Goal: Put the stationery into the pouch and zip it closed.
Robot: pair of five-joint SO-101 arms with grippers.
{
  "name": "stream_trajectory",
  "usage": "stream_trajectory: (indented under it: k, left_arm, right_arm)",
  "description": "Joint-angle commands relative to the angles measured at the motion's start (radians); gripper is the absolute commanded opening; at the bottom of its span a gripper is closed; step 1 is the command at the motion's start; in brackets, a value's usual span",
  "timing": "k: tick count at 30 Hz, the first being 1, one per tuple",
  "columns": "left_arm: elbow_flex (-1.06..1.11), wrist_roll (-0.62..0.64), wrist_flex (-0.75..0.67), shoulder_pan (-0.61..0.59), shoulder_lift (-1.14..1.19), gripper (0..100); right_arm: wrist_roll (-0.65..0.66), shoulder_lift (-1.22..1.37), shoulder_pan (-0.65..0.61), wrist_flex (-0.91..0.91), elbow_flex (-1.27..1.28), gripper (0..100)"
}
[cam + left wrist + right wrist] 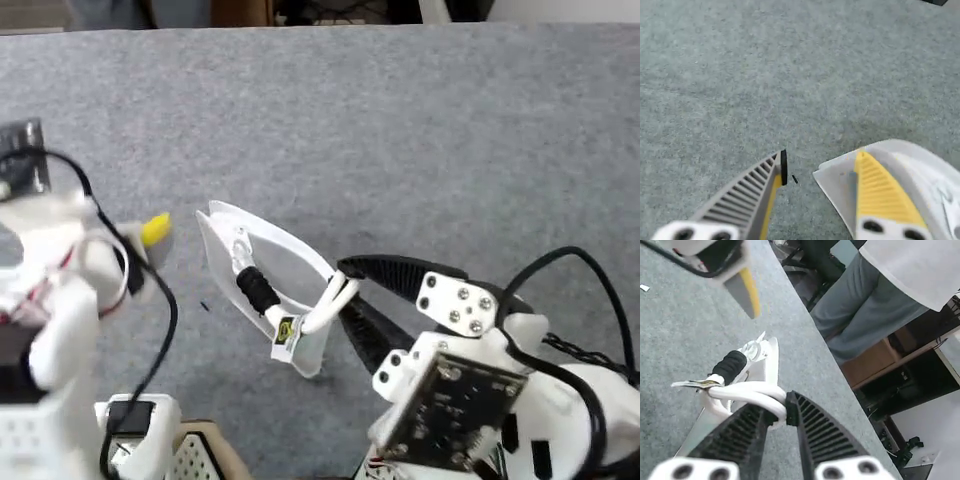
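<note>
At the pouch (285, 268), the right tool (786, 411) pinches, seemingly, a cable (747, 391).

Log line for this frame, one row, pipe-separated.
stage: loading | right tool: shut on white cord bundle at pouch mouth | left tool: open, near pouch corner | pouch: unzipped

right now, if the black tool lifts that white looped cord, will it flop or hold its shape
The white looped cord with a black wrap probably flops: its loops bend at the black tool. The wrap likely keeps it bundled. It looks light and may drag the thin white pouch.
</note>
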Motion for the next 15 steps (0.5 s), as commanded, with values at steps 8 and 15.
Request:
stream_trajectory:
  k: [8,15]
  left_arm:
    - [-0.147,0.046,0.000,-0.035,0.069,34]
    - [-0.127,0.044,0.003,-0.035,0.166,34]
  right_arm:
    - [0.018,-0.005,-0.006,0.003,0.081,1.2]
    - [0.098,-0.028,-0.028,-0.124,0.010,1.2]
